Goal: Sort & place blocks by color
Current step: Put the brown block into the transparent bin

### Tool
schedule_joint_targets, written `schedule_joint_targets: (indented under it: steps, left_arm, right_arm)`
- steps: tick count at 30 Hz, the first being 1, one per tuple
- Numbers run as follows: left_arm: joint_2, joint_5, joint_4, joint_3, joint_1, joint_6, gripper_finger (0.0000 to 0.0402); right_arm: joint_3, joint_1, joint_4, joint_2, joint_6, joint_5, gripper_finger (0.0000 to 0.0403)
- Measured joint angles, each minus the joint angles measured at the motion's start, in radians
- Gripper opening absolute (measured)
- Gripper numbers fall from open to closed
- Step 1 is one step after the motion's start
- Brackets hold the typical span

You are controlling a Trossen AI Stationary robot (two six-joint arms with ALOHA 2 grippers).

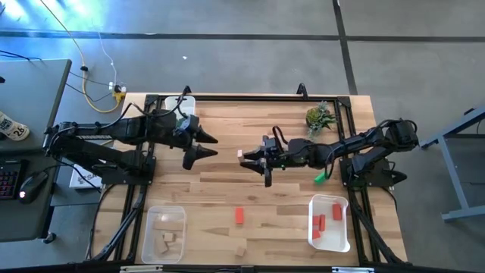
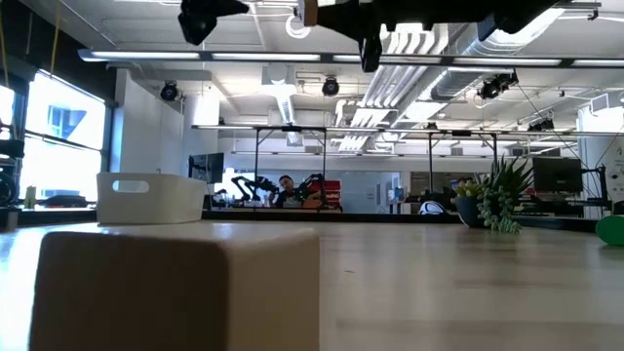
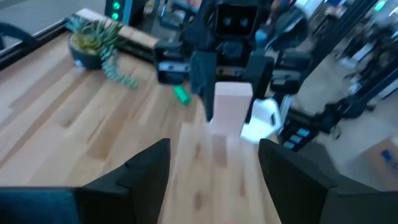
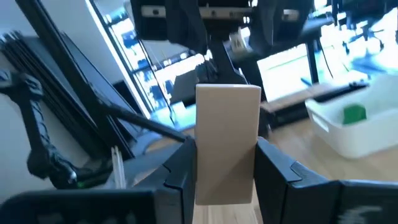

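My right gripper [image 1: 247, 158] hangs over the middle of the table, pointing level toward its left side, shut on a plain tan block [image 4: 227, 134]. Facing it from the left and touching nothing, my left gripper [image 1: 205, 147] stands open, a short gap away from the block [image 3: 231, 111]. On the table lie a red block [image 1: 239, 216], a green block [image 1: 321, 177] and a tan block [image 1: 241, 250] at the near edge, which fills the low view's foreground [image 2: 175, 288]. My right gripper pinches the tan block by its two opposite sides [image 4: 203, 158] between its two fingers. The fingers [image 4: 181, 163] come level from the table's right. The block stands out past the fingertips and is lifted clear of the table.
A white tray [image 1: 179, 105] at the far left holds a green block [image 4: 354, 115]. At the near left a tray [image 1: 165, 233] holds tan blocks. The near right tray [image 1: 330, 224] holds red blocks. A potted plant [image 1: 320, 117] stands at the far right.
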Motion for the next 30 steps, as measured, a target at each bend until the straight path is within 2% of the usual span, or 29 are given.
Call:
schedule_joint_targets:
  steps: [6, 12, 30]
  left_arm:
    - [0.054, 0.000, 0.125, 0.000, -0.004, -0.070, 0.0232]
    - [0.117, 0.001, 0.225, 0.000, -0.005, -0.071, 0.0230]
    - [0.262, 0.002, 0.463, 0.000, -0.004, 0.008, 0.0230]
  right_arm:
    - [0.000, -0.002, 0.082, 0.000, -0.023, 0.047, 0.0095]
    - [0.000, -0.004, 0.102, 0.000, -0.021, 0.064, 0.0095]
    - [0.000, -0.004, 0.090, 0.000, -0.016, 0.079, 0.0095]
